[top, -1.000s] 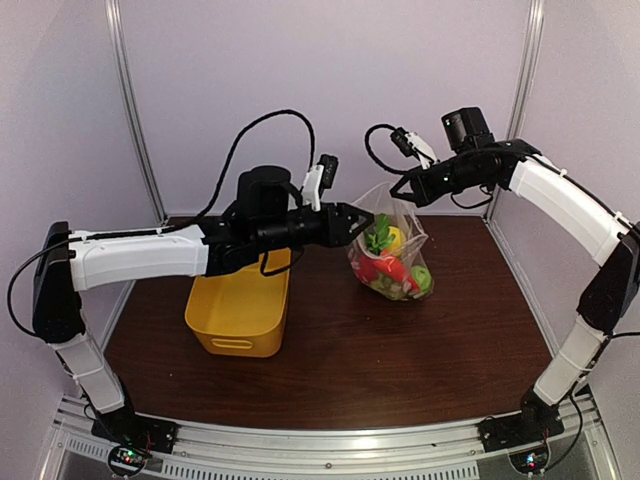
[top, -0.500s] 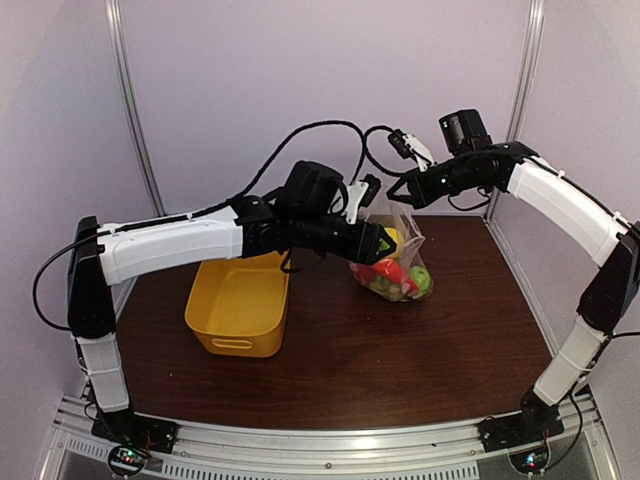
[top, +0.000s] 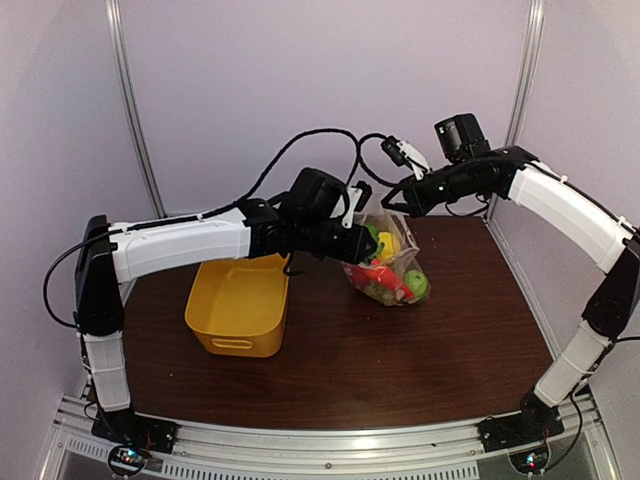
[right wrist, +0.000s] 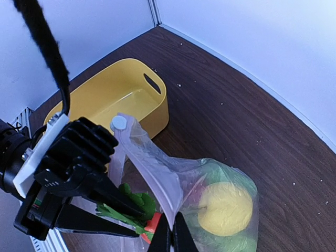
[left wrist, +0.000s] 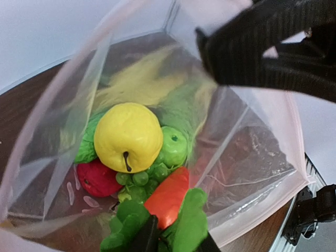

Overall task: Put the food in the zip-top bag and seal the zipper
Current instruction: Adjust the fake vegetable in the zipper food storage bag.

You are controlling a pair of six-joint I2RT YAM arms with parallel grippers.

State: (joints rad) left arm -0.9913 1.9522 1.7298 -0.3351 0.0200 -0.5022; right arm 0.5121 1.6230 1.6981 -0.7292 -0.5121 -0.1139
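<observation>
Top view, step: loading the food, carrot going in; no loose food seen on the table point(top: 330, 370), so likely the last piece
Top view, zip-top bag point(top: 392, 272): one, hung upright just right of the table's centre, mouth up
Top view, right gripper point(top: 402, 200): above the bag, pinching its upper edge
Top view, left gripper point(top: 362, 246): at the mouth, reaching in from the left
Top view, basket point(top: 238, 305): one, yellow, left of the bag and apart from it
Left wrist view, carrot point(left wrist: 168, 195): one, tip down inside the bag, leafy top between the left jaws, apparently closed on it
Left wrist view, food in the bag: one yellow fruit point(left wrist: 128, 137), one green apple point(left wrist: 173, 147), one red fruit point(left wrist: 97, 178), one bunch of grapes point(left wrist: 137, 181); one more green piece at left, too blurred to name
Left wrist view, zipper point(left wrist: 262, 216): unsealed, mouth wide
Right wrist view, right jaws: together on a fold of bag film
Right wrist view, left jaws: green leaves between them, orange just past the tips
Next move: release the carrot, draw the left gripper out, then bring both lips together and press along the strip, with the right-hand pinch kept to stop a slump
</observation>
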